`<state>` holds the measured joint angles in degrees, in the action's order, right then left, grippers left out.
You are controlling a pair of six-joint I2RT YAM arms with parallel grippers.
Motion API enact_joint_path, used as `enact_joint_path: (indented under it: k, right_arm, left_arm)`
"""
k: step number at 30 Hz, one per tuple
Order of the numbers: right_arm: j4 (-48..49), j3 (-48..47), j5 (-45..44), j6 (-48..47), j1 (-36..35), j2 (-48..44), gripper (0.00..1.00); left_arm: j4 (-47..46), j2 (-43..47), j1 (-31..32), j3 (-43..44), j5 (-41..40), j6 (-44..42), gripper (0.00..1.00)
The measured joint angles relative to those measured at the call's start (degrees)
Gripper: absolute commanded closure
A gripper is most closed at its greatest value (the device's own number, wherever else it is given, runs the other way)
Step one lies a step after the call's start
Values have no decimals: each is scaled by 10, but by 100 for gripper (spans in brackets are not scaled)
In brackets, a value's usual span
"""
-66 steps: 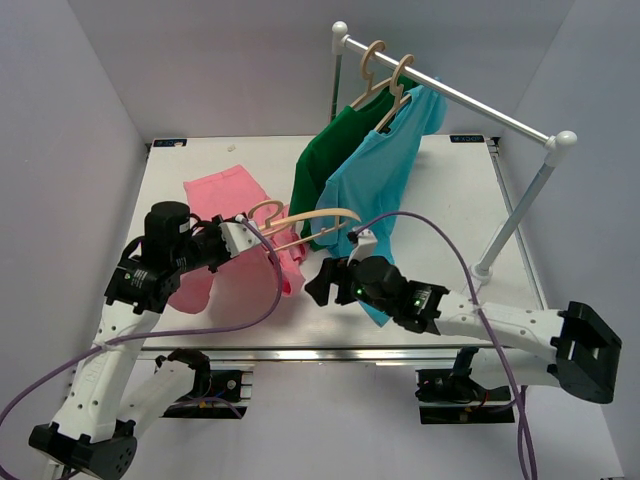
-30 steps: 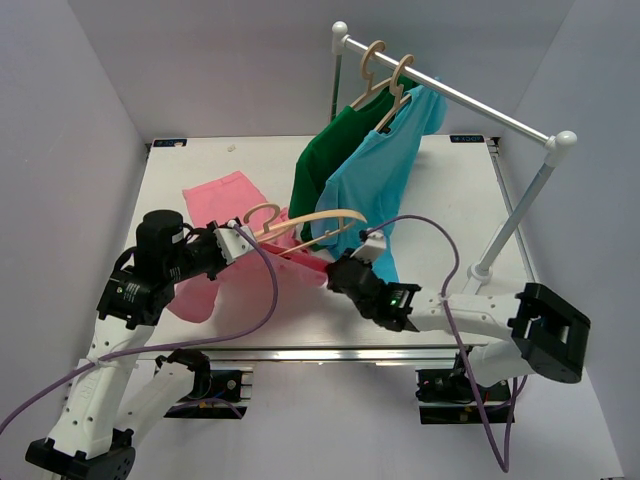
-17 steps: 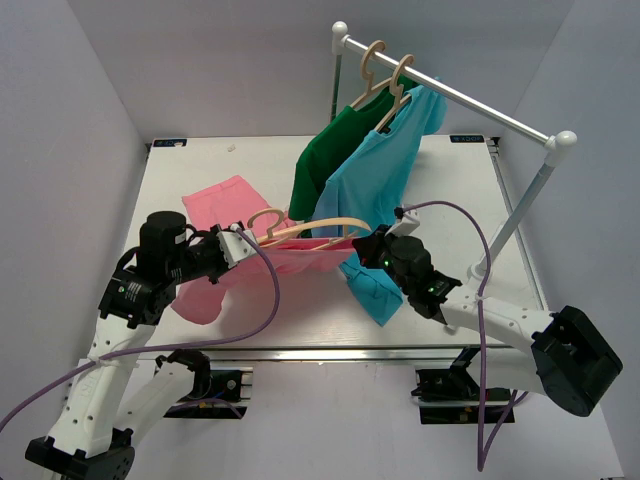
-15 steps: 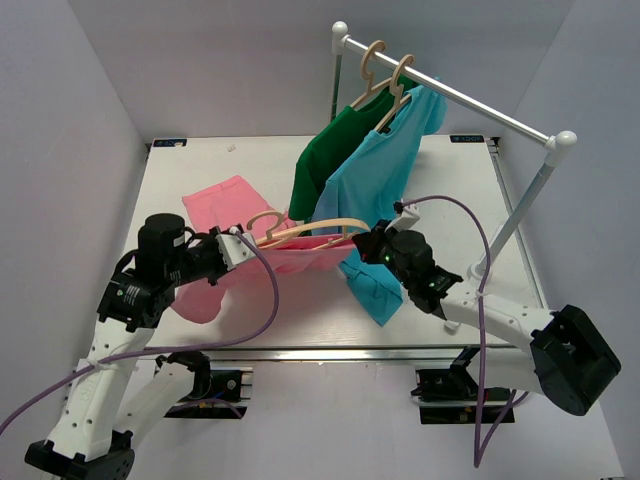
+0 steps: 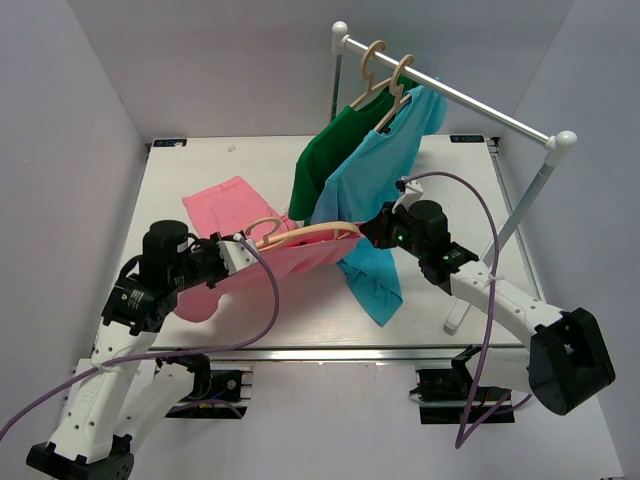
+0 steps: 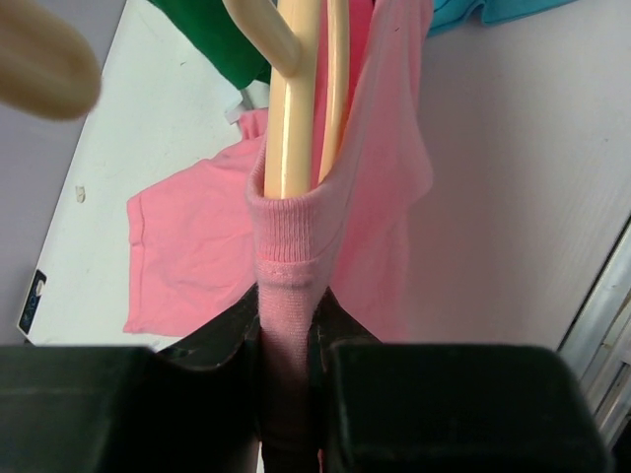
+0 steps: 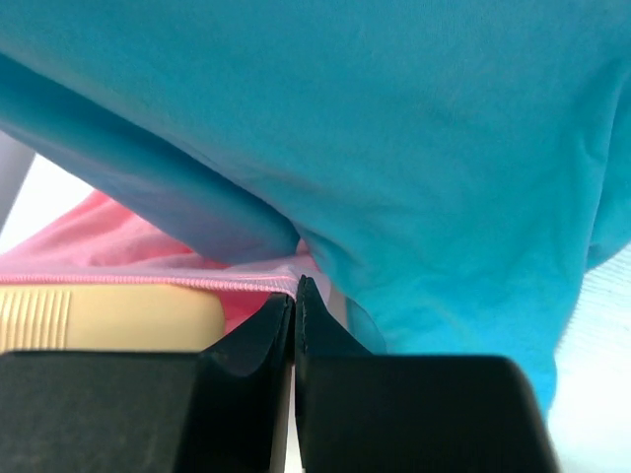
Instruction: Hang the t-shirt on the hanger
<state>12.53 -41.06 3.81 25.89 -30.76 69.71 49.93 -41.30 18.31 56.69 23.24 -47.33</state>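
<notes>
The pink t-shirt [image 5: 300, 262] is stretched between my two grippers, its far part lying on the table. The pale wooden hanger [image 5: 300, 232] is inside its neck, hook sticking out to the left. My left gripper [image 5: 238, 250] is shut on the ribbed collar [image 6: 286, 236] and the hanger [image 6: 296, 118] under it; in the left wrist view the collar fills the gap between the jaws of the left gripper [image 6: 288, 305]. My right gripper [image 5: 366, 233] is shut on the t-shirt's thin pink edge [image 7: 227, 284] at the hanger's right end [image 7: 108, 317], with the right gripper [image 7: 296, 291] in front of the blue shirt.
A white clothes rack [image 5: 450, 95] stands at the back right, carrying a green shirt [image 5: 325, 160] and a teal-blue shirt [image 5: 375, 170] on like hangers. The blue shirt [image 7: 414, 148] hangs against my right gripper. The rack's right post [image 5: 520, 220] rises beside my right arm.
My right gripper has travelled right and away from me, drawing the pink cloth along the hanger's right arm to its end. The left gripper has kept its hold and barely moved.
</notes>
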Motion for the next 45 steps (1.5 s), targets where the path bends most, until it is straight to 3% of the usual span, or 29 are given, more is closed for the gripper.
enact_joint_path:
  k: [20, 24, 29, 34, 39, 45]
  right_arm:
    - [-250, -129, 48, -108, 20, -17, 100]
    - [-292, -175, 35, -133, -32, -3, 100]
    - [-345, -288, -17, -144, -124, 84, 100]
    - [-350, -327, -35, -144, -151, 142, 100]
    - [-337, -339, 10, -151, -179, 163, 100]
    - [-312, -422, 70, -172, -212, 220, 100]
  left_arm:
    - [-51, -43, 2, -38, -50, -29, 100]
    - [-53, -48, 2, -38, -60, -39, 100]
    - [-48, -80, -2, -38, -73, -43, 100]
    - [-44, -100, -3, -38, -73, -43, 100]
    - [-36, -100, -4, -34, -52, -48, 100]
    - [-23, -102, -6, -34, -26, -69, 100]
